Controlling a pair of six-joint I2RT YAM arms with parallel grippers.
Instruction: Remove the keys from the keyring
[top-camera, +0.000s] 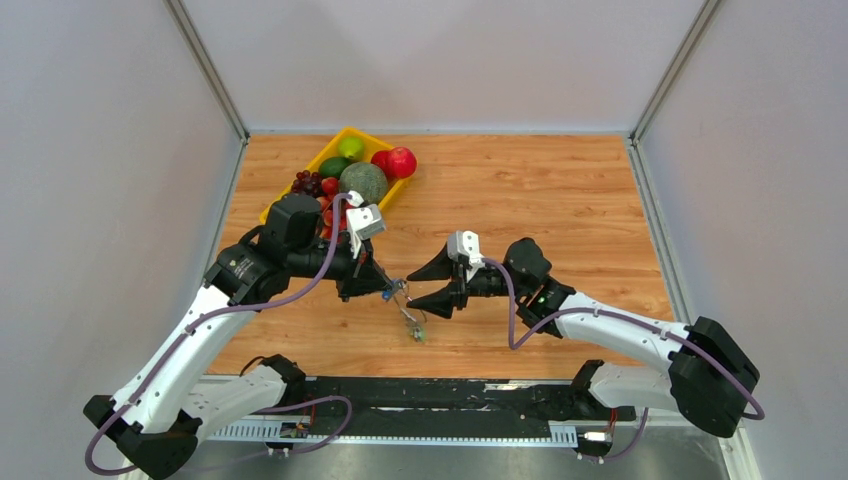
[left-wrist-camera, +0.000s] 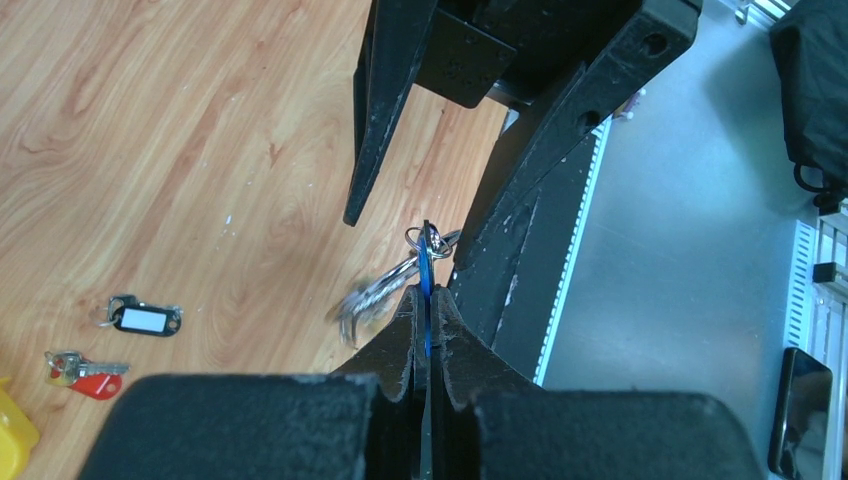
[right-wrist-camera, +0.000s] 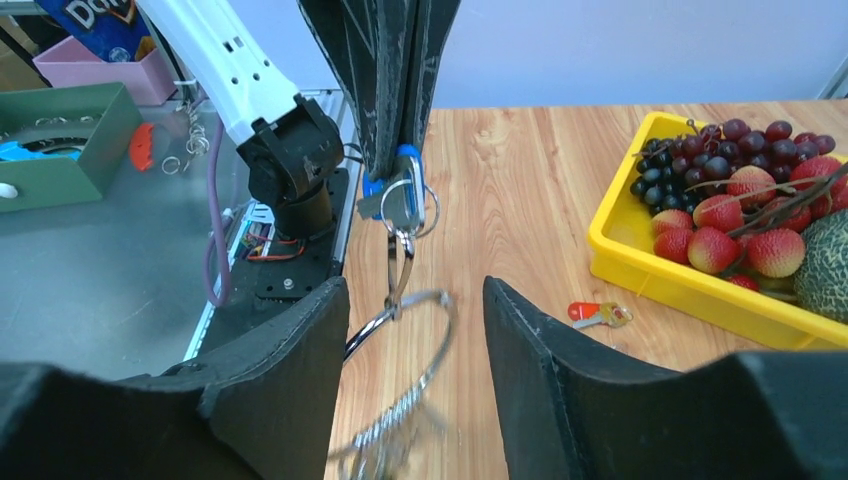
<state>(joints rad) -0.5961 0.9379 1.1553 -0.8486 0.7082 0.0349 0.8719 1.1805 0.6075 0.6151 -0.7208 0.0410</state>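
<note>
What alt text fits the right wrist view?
The shut left gripper holds a blue tag; the keyring hangs below it between the fingers of the open right gripper. A red-tagged key lies beside the yellow fruit tray.

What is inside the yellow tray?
The yellow plastic tray holds dark purple grapes, small red fruits, a green netted melon, red apples and a green fruit. The left arm covers the tray's near corner, so anything there is hidden.

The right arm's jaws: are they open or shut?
Open. The right gripper has its jaws well apart, with the keyring dangling in the gap between them.
</note>
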